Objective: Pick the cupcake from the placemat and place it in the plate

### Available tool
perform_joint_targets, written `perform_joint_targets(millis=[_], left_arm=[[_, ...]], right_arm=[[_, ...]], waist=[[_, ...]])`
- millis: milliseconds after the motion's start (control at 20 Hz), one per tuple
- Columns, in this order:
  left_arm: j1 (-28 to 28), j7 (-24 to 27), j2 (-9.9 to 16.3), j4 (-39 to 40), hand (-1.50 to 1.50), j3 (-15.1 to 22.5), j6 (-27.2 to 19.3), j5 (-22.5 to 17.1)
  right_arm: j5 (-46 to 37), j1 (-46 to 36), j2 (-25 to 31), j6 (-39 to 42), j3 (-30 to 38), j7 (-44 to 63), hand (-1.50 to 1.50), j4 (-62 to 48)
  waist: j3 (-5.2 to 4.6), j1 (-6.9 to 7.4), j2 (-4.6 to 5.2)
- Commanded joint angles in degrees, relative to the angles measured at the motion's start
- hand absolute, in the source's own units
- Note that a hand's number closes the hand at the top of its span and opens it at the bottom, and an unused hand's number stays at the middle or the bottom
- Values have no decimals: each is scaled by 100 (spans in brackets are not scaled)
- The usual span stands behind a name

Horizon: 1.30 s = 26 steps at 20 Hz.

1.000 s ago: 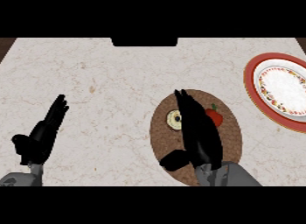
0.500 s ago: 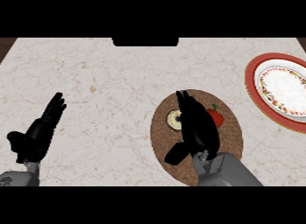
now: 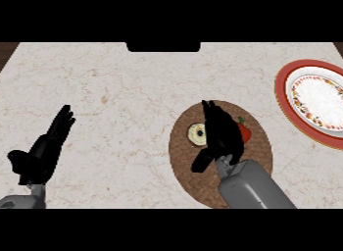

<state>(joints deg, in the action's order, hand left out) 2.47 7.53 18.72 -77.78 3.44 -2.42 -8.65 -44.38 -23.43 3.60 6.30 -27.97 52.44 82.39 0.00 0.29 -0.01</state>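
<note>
The cupcake [image 3: 197, 134] sat on the brown placemat [image 3: 196, 184], its pale top showing at nine o'clock of the right hand [image 3: 221, 135]. That hand lay over it with fingers straight and released, a red piece [image 3: 244, 131] peeking at its three o'clock. The plate [image 3: 320, 100] stood on the counter [image 3: 131, 88] toward two o'clock, apart. The left hand [image 3: 44, 152] rested open at the counter's eight o'clock.

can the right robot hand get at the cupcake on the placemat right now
Probably yes. The right robot hand already hangs over the placemat, fingers straight, with the cupcake showing just left of it and nothing between them.
</note>
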Motion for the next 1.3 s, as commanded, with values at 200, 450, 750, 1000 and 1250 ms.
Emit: perform_joint_targets(millis=[200,450,750,1000,1250], left_arm=[[127,-374,-141,-169,0,-259,139,196],[-158,208,-186,47,0,-332,304,342],[280,145,-423,509,0,-394,309,533],[-190,114,-136,152,0,-725,171,322],[-449,224,-216,173,0,-881,34,246]], right_arm=[[-397,-80,-180,67,567,-570,-150,-784],[-358,94,-329,-68,398,-1405,150,-1219],[-177,-276,-357,-633,-54,-1289,150,-1515],[202,1301,1697,-807,1627,-1763,150,-601],[610,2059,3214,-1194,3163,-2520,150,-728]], waist=[[1,-6,2],[0,-1,4],[0,-4,5],[17,-685,-106],[22,-924,-104]])
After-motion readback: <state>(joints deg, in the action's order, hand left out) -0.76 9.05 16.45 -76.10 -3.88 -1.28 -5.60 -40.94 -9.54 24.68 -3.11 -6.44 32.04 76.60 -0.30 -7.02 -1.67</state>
